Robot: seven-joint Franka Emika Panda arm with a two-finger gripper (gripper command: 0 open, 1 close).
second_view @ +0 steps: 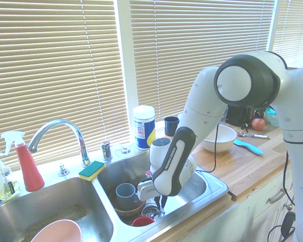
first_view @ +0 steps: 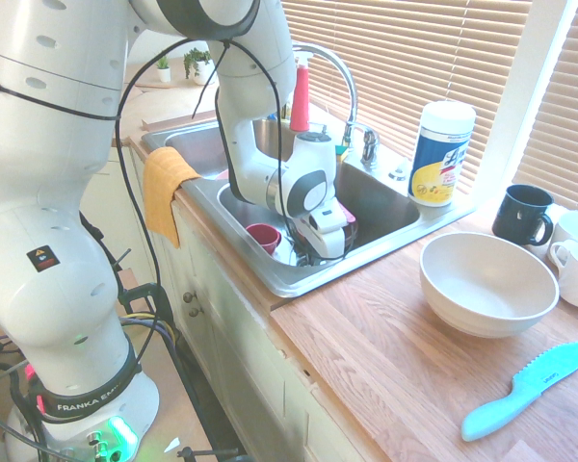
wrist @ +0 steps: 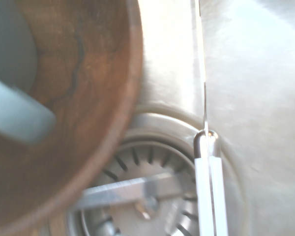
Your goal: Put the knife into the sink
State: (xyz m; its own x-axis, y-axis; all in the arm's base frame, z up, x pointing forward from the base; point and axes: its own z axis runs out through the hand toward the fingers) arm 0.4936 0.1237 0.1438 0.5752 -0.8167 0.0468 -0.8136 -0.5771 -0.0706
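My gripper (first_view: 323,252) (second_view: 160,199) reaches down into the right basin of the stainless sink (first_view: 299,279) (second_view: 217,189), low over its floor. Its fingers look shut. The knife (wrist: 210,187) shows in the wrist view, pale handle near the camera and thin blade edge-on, pointing down over the drain strainer (wrist: 152,206). In the second exterior view a thin sliver hangs from the fingers, so the knife appears held. A brown bowl (wrist: 88,98) (second_view: 129,207) with a grey cup (second_view: 125,192) in it sits close beside the knife.
A red cup (first_view: 263,237) lies near the basin's front wall. The curved tap (first_view: 342,72) rises behind. On the wooden counter stand a white bowl (first_view: 488,281), a turquoise plastic knife (first_view: 527,390), mugs and a wipes canister (first_view: 441,154). An orange cloth (first_view: 166,188) drapes over the sink edge.
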